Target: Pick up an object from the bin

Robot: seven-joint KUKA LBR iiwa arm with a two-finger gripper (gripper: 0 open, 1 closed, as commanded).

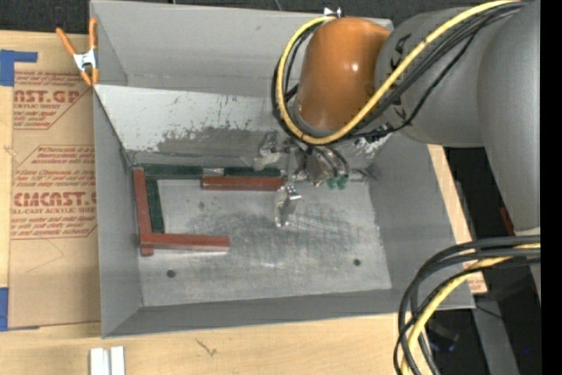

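My gripper (284, 208) hangs below the arm's wrist over the middle of the bin floor, its tip close to the bare metal. Just to its upper left lies the right end of a short red-brown bar (241, 183); whether they touch I cannot tell. That bar belongs to a bracket-shaped set of flat strips: a dark green strip (176, 172) along the back, a red-brown strip (140, 208) running down the left side, and another red-brown strip (186, 241) along the front left.
The strips lie in the left half of the bin, near its sloped left and back walls. The arm and its orange cover hang over the back right part of the bin, hiding what lies under them.
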